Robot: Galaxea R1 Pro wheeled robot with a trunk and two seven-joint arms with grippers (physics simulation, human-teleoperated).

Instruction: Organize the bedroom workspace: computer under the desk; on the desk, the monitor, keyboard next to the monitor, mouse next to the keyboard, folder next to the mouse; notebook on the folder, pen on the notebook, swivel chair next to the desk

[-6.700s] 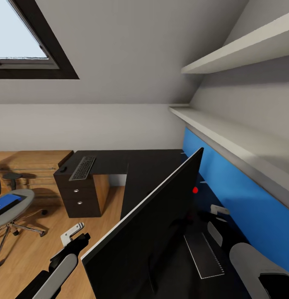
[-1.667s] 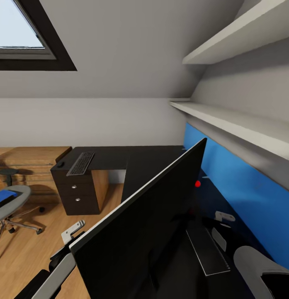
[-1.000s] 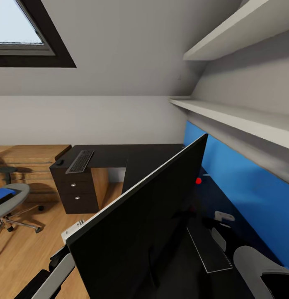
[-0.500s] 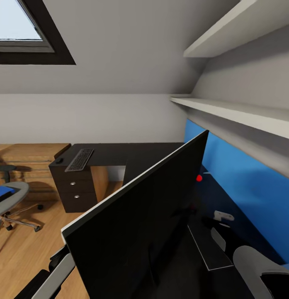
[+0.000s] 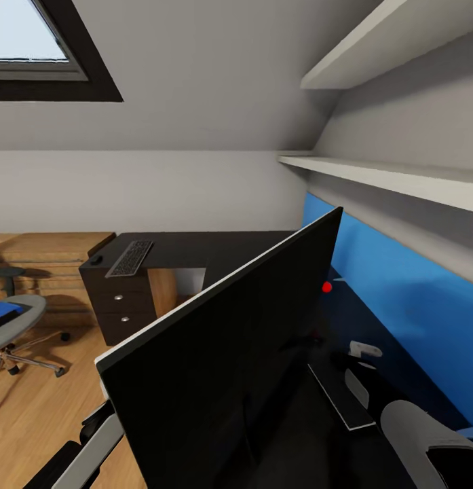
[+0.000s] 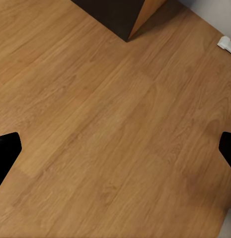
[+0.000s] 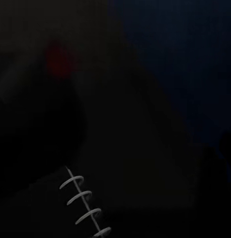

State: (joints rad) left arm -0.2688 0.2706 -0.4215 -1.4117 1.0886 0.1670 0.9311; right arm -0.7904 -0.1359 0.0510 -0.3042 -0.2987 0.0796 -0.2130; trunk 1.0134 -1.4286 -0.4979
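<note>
Currently the monitor (image 5: 236, 360) stands tilted across the near part of the worktop (image 5: 216, 252), its black panel with the pale top edge blocking much of the head view. Behind it lies the notebook (image 5: 338, 397), flat on the dark surface near the blue rear panel (image 5: 399, 299); its wire binding (image 7: 85, 206) appears in the right wrist view. The keyboard (image 5: 129, 258) and the mouse (image 5: 96, 259) rest well apart from the monitor, on the far wing above the drawer unit (image 5: 121, 307). The folder (image 5: 5, 314) lies on the seat of the swivel chair (image 5: 19, 326).

The left end effector (image 6: 115, 153) hangs over bare wooden floor (image 6: 105, 124), fingers spread and holding nothing. Whether the right end effector is spread or pressed together cannot be determined; that view is too dark.

Hazards, as a judgement:
- The monitor screens the left end effector. A blind reach could strike the panel or stand and topple it.
- The notebook could be pushed towards the rear panel.
- A base move could drive the left arm (image 5: 87, 448) into the worktop edge.
</note>
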